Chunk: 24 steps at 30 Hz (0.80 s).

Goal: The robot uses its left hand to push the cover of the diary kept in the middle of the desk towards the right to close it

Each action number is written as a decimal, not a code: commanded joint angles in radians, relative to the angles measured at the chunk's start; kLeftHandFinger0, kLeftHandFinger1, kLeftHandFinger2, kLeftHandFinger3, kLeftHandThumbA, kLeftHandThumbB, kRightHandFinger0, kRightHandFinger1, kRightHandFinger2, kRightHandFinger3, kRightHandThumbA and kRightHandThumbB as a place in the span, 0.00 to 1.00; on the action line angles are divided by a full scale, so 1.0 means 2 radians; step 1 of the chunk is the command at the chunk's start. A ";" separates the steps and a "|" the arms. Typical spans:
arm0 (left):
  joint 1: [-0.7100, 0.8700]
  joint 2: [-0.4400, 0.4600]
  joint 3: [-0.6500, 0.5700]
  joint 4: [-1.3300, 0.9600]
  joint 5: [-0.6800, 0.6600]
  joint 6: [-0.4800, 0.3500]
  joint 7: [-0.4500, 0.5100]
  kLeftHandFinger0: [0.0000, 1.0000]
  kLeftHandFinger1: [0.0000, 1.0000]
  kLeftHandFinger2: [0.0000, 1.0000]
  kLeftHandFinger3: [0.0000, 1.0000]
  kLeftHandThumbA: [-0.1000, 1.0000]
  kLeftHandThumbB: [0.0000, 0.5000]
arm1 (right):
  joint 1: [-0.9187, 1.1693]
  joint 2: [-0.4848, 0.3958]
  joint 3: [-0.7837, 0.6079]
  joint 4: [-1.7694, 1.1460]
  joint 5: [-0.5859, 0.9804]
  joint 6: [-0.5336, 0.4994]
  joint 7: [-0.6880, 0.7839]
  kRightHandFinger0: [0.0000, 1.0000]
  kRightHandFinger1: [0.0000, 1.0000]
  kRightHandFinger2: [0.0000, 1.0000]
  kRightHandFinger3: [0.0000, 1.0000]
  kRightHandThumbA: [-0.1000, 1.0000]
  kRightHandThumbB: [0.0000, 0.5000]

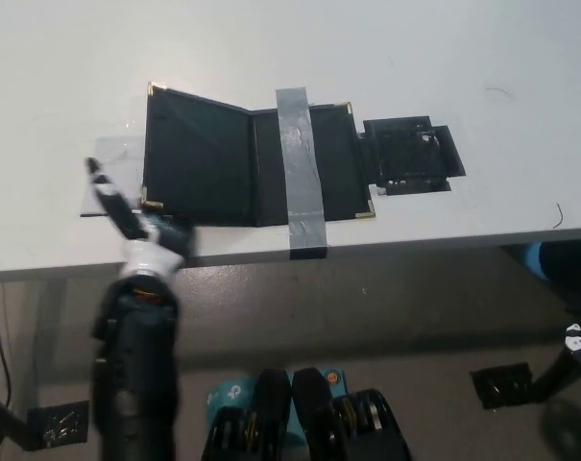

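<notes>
Fingers [165, 230] under diary [256, 163] cover [194, 154], left hand [141, 226]

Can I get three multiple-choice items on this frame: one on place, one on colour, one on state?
1. Where is the left hand?
A. at the diary's lower left corner, by the desk's front edge
B. on the grey tape
C. at the desk's far right

2. What colour is the strip of tape across the diary?
A. red
B. grey
C. yellow

3. What state is the diary's left cover in?
A. fully shut over the right side
B. torn off
C. lifted a little, diary open

Answers:
1 A, the white hand sits under the cover's lower left corner at the desk edge.
2 B, the strip running top to bottom over the right half is grey.
3 C, the cover's left edge tilts up while both inner sides show.
</notes>
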 commanded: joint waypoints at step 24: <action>-0.043 0.040 -0.262 0.009 0.200 -0.006 0.013 1.00 1.00 1.00 1.00 1.00 0.73 | -0.014 -0.009 0.025 -0.026 -0.009 0.011 0.018 0.00 0.00 0.15 0.43 0.36 0.54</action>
